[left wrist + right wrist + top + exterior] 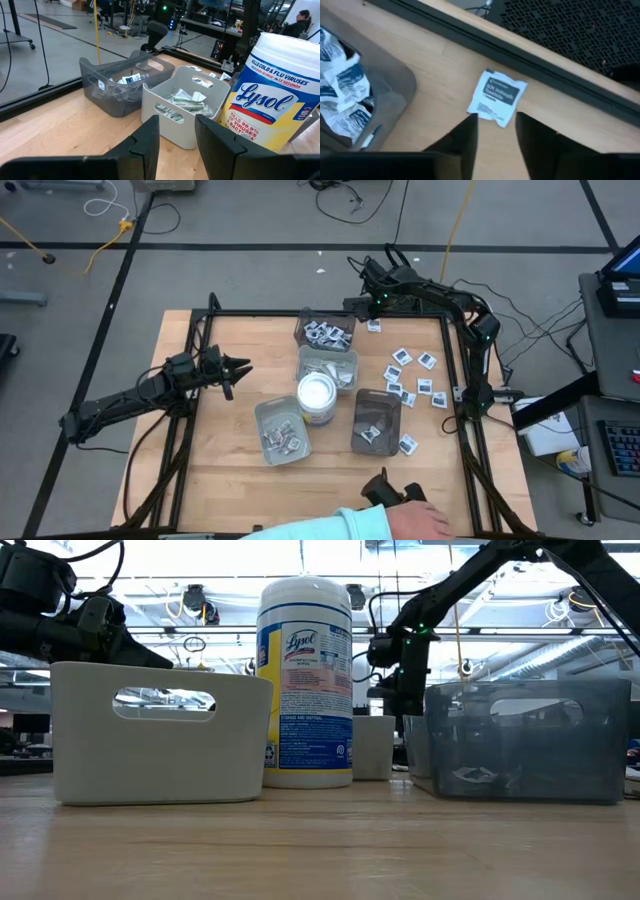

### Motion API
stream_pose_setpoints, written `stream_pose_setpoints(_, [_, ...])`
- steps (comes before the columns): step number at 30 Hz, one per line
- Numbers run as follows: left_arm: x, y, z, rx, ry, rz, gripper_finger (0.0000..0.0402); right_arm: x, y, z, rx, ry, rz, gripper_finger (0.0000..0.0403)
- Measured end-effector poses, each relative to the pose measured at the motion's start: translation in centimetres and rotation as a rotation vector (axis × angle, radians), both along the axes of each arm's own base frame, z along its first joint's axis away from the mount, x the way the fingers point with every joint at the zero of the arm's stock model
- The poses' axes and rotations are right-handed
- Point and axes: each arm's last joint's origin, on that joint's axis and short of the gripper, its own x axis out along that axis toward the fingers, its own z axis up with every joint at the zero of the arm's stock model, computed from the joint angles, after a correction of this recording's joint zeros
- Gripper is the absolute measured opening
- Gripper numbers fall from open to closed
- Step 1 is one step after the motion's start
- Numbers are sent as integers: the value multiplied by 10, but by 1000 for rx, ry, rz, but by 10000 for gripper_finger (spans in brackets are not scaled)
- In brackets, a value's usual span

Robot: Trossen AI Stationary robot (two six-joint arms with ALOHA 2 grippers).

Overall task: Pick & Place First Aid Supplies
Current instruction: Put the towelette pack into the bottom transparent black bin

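Wooden table [230, 470] carries grey trays, white wipes tub [318, 396]. Left gripper [177, 136] at 9 o'clock, jaws spread, empty. Right gripper [496, 131] at 1 o'clock, jaws parted above square white blue-printed packet [497, 97] lying on table.

The print on the loose square white packets [412, 376] is too small to read (high view); a person's pale-sleeved arm [340, 526] is cut off by the bottom edge.
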Motion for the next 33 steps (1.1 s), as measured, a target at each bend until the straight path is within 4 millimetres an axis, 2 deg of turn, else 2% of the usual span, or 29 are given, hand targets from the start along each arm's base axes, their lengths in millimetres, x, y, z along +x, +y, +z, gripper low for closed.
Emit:
stream_pose_setpoints(3, [0, 0, 0, 0, 0, 0, 129, 2, -2, 1, -18, -20, 9, 146])
stream_pose_setpoints(7, [0, 0, 0, 0, 0, 0, 129, 4, -4, 0, -37, -35, -6, 167])
stream_pose_setpoints(12, [0, 0, 0, 0, 0, 0, 129, 9, -4, -23, 8, 12, 20, 162])
stream_pose_setpoints(19, [0, 0, 0, 0, 0, 0, 129, 5, 0, -58, 80, 85, 60, 151])
stream_pose_setpoints(24, [0, 0, 0, 0, 0, 0, 129, 4, 1, -70, 118, 96, 74, 149])
stream_pose_setpoints(29, [0, 0, 0, 0, 0, 0, 129, 6, -1, -71, 90, 72, 77, 121])
stream_pose_setpoints(33, [0, 0, 0, 0, 0, 0, 129, 7, -2, -72, 75, 62, 81, 58])
